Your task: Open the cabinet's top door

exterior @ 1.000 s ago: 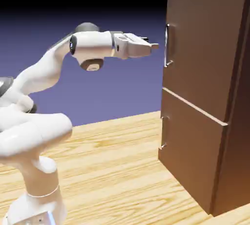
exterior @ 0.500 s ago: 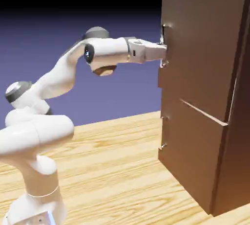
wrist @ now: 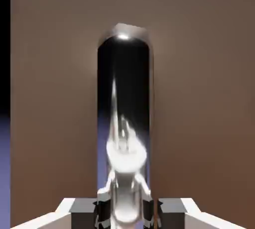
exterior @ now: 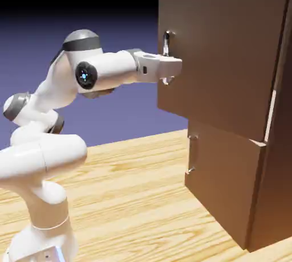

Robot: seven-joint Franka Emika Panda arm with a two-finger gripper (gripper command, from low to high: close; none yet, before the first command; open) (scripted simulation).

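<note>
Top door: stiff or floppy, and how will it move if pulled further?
The top door looks like a stiff flat panel, so probably no flex. It stands ajar, hinged apparently at the far side from its handle, so likely swings rather than slides.

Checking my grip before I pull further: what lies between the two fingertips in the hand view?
The top door's silver handle stands between them; the hand view shows it.

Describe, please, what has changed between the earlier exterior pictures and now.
The gripper has closed on the top door's handle, and the top door has swung outward, toward the exterior view's left. The bottom door stayed shut.
</note>
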